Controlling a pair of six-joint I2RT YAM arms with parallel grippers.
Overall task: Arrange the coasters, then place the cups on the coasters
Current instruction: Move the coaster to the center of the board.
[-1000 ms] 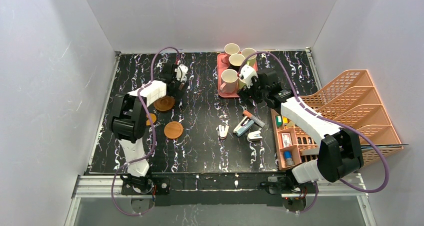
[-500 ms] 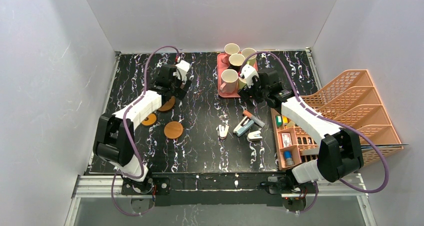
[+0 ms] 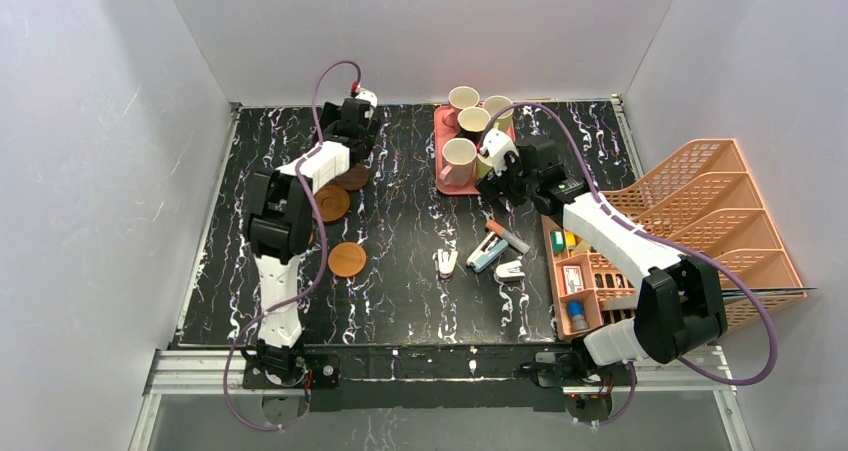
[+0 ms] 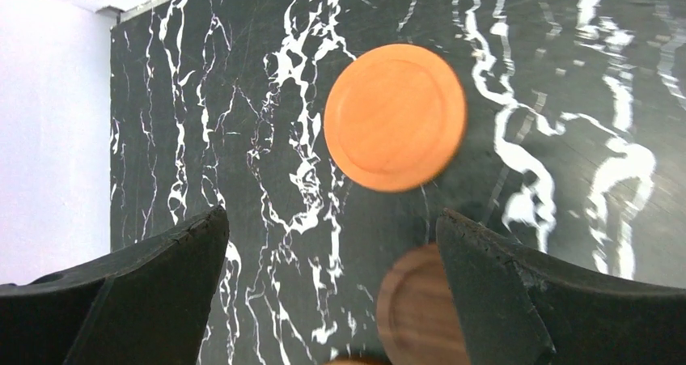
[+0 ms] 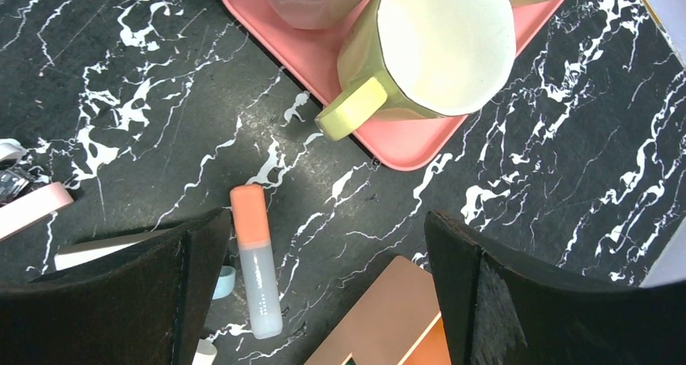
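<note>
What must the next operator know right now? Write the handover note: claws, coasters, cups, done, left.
Left claw: open, empty, hovering over the coasters.
Right claw: open, empty, at the edge of the pink tray, facing the yellow-green cup.
Coasters: three show from above, all flat on the table: orange coaster, brown coaster, dark coaster partly under the left arm. Any others are hidden.
Cups: all grouped on the tray.
Done: no cup sits on a coaster.
Left: finish arranging the coasters, then move each cup onto one.
</note>
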